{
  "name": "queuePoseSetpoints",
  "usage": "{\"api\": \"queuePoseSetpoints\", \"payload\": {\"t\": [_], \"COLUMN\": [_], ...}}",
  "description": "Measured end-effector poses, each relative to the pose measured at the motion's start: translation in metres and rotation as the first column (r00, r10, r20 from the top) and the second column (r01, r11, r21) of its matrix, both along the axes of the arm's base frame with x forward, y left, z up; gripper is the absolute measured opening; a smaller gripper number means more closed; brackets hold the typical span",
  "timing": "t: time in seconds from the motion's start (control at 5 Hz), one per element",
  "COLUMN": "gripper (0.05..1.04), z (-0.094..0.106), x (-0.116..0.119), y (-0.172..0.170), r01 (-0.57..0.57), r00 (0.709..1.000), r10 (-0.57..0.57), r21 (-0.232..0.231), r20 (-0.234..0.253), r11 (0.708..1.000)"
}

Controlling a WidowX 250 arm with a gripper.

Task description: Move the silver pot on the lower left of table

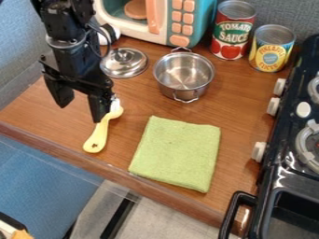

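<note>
My gripper (pixel 79 103) hangs over the left part of the wooden table (pixel 37 109), its two fingers spread apart with nothing held between them. The silver pot (pixel 184 73) stands upright at the back middle of the table, to the right of the gripper and clear of it. It has no lid on, and two small wire handles stick out at its back and front.
A silver lid (pixel 124 62) lies left of the pot. Below the gripper's right finger is a yellow brush (pixel 98 138); a folded green cloth (pixel 176 153) lies front centre. Behind are a toy microwave (pixel 181 22) and two cans (pixel 233 30). A black stove (pixel 280 172) borders the right.
</note>
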State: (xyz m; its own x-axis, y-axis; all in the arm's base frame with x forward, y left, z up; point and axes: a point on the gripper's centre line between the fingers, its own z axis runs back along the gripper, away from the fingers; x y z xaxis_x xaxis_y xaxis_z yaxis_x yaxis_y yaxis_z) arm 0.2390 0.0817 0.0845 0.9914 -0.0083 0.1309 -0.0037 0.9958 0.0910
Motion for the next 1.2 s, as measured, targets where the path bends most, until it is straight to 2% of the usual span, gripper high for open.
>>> {"api": "queuePoseSetpoints", "payload": {"t": [0.2, 0.6, 1.0, 1.2], "gripper": [1.000, 1.000, 1.000, 1.000], "z": [-0.006, -0.027, -0.017, -0.013], "x": [-0.001, 0.041, 0.088, 0.111], "y": [0.000, -0.007, -0.040, -0.036], "r01": [-0.008, -0.052, -0.046, -0.117], "r00": [1.000, 0.998, 0.998, 0.990], "r10": [0.007, 0.052, 0.048, 0.120], "r21": [-0.007, -0.004, -0.038, -0.040], "r20": [-0.020, -0.024, 0.044, 0.077], "r11": [1.000, 0.999, 0.998, 0.992]}}
